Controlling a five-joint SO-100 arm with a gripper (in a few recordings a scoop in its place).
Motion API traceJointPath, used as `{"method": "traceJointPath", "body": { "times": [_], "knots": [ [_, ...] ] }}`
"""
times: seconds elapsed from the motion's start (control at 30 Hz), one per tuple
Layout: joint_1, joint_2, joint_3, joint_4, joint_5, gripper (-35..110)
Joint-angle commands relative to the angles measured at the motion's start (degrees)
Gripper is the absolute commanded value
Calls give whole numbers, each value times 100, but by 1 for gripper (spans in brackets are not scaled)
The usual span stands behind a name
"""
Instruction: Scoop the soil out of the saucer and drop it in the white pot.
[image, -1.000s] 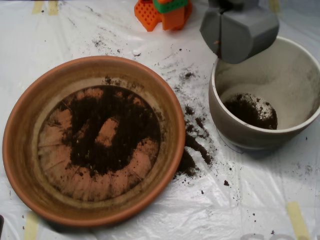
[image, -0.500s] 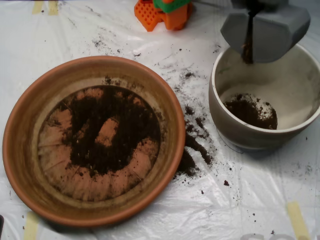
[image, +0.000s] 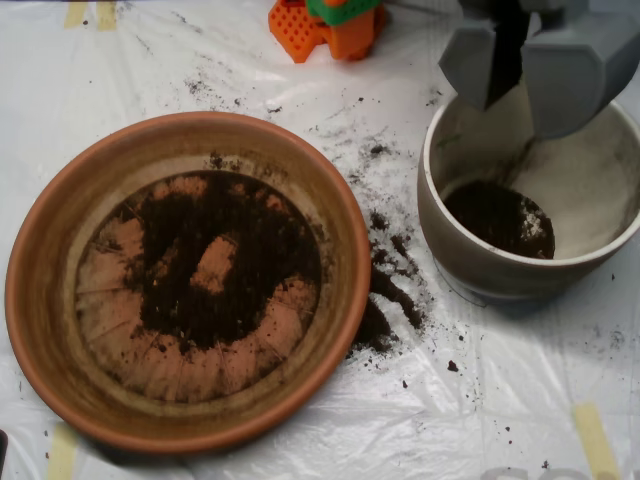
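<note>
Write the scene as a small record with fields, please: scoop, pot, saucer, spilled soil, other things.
scoop: grey scoop, halves parted, above the white pot's back rim
white pot: white pot, right side, dark soil at its bottom
saucer: saucer, left side, soil patch on its ridged base
spill: loose spilled soil on the plastic sheet between saucer and pot
other: orange and green plastic part at top edge

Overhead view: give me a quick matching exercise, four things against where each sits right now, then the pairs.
Things:
1. saucer
2. white pot
3. end effector
4. orange block

Places:
A. top edge, middle
B. over the pot's back rim, halves parted
C. left half of the picture, soil on its base
D. right side, dark soil at its bottom

Pairs: 1-C, 2-D, 3-B, 4-A
</note>
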Motion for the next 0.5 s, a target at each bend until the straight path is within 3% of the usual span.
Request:
{"method": "traceJointPath", "body": {
  "times": [0.0, 0.13, 0.23, 0.47],
  "knots": [
    [-141, 141, -105, 88, -105, 16],
    [-176, 132, -105, 88, -237, 18],
    [-290, 141, -105, 202, -475, 33],
    [-167, 246, -35, 88, -325, 39]
  ]
}}
